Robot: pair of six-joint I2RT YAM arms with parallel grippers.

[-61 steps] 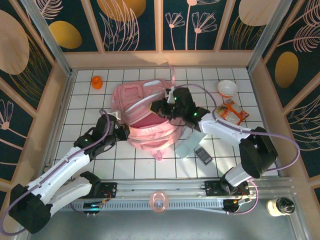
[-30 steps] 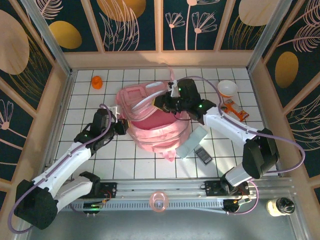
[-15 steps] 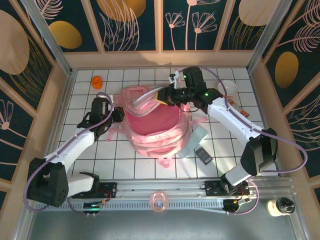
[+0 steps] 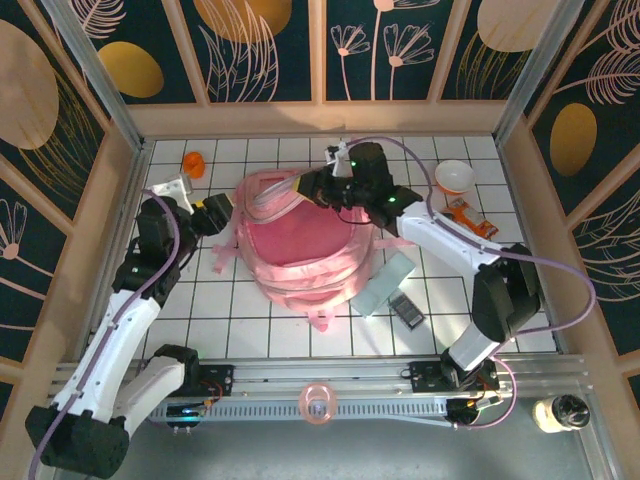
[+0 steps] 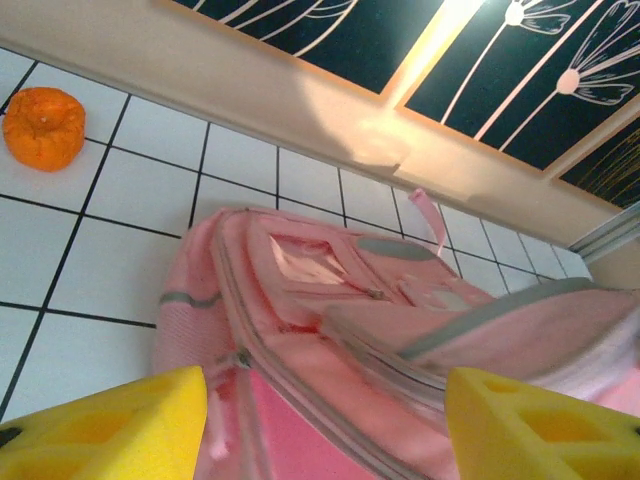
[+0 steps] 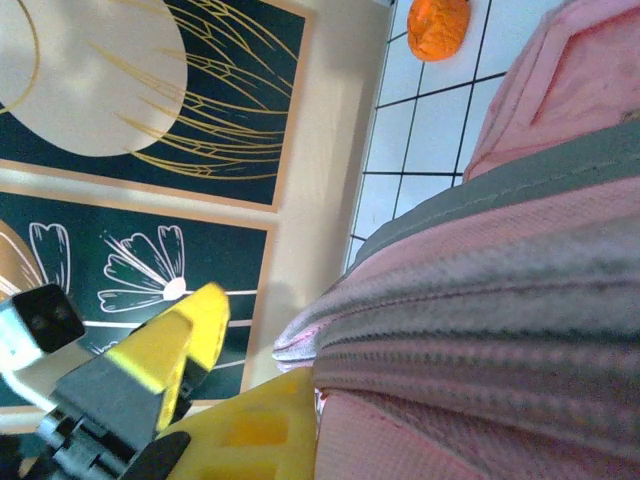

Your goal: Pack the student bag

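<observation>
The student bag [image 4: 305, 250], a big soft pink backpack, lies on the white tiled table with its main mouth open and dark pink lining showing. My right gripper [image 4: 306, 186] is shut on the bag's grey-trimmed top edge at the far side; in the right wrist view a yellow finger [image 6: 255, 425] presses against the ribbed pink fabric [image 6: 480, 300]. My left gripper [image 4: 207, 211] stands open to the left of the bag, apart from it. In the left wrist view its yellow fingers [image 5: 100, 430] frame the bag [image 5: 330, 320] with nothing between them.
An orange toy [image 4: 194, 163] sits at the back left. At the right are a white bowl [image 4: 455, 177], an orange packet [image 4: 468, 222], a pale flat box [image 4: 385, 285] and a dark device [image 4: 406, 310]. A pink ring [image 4: 317, 404] rests on the front rail. Wooden walls close the table.
My left gripper has opened, let go of the bag's left edge and drawn back to the left. The right gripper has risen, still holding the bag's top edge.
</observation>
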